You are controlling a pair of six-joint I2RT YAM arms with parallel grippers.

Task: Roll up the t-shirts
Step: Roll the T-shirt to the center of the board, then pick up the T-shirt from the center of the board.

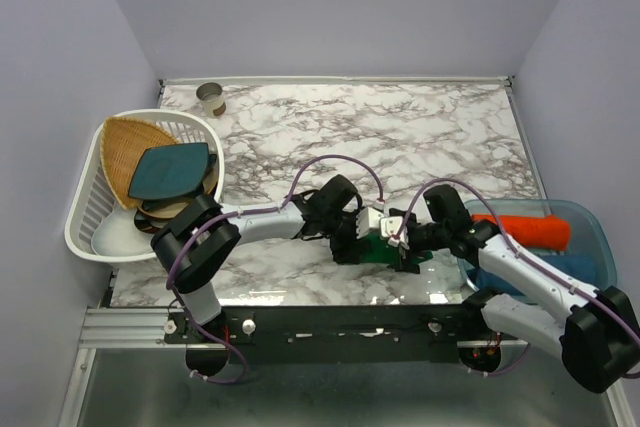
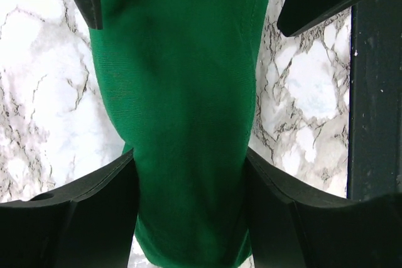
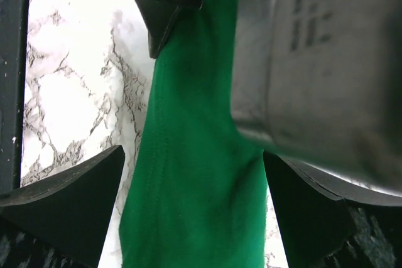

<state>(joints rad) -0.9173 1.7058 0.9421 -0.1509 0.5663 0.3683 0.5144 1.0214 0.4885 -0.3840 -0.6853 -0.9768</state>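
Green t-shirt [image 2: 182,123] roll runs lengthwise between both pincers, left pincer [image 2: 188,174] hugging its sides, right pincer [image 3: 188,174] wide astride; you're equally near.

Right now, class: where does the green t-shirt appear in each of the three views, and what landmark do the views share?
Top external: green t-shirt low centre, between the two grippers.
Left wrist: fills the middle, running top to bottom.
Right wrist: centre strip, top to bottom.
Shared landmark: marble tabletop beside the cloth.

Green t-shirt [image 1: 385,251] rolled at near edge; orange-red [image 1: 525,229], blue [image 1: 575,269] bundles right.
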